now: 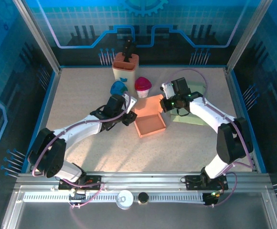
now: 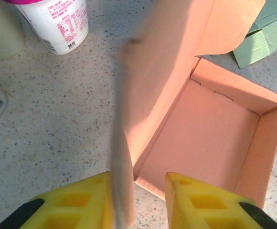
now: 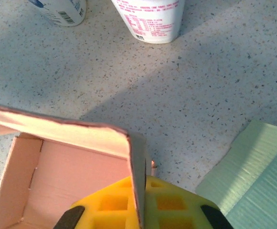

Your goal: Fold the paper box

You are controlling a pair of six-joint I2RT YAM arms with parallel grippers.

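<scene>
The orange paper box (image 1: 150, 121) lies open in the middle of the table, its tray facing up (image 2: 210, 148). My left gripper (image 2: 138, 202) is at the box's left corner, jaws open. A raised side flap (image 2: 124, 157) stands between the yellow fingers (image 2: 81, 205), leaning against the left one, with a gap to the right one. My right gripper (image 3: 141, 205) is at the box's far right corner and is shut on an upright wall of the box (image 3: 138, 167). In the top view the left gripper (image 1: 129, 114) and the right gripper (image 1: 169, 102) flank the box.
A white cup with a pink lid (image 1: 143, 87) and a blue-topped bottle (image 1: 119, 88) stand just behind the box. An orange holder (image 1: 125, 67) is farther back. A flat green box (image 1: 191, 112) lies under the right arm. Blue walls enclose the table.
</scene>
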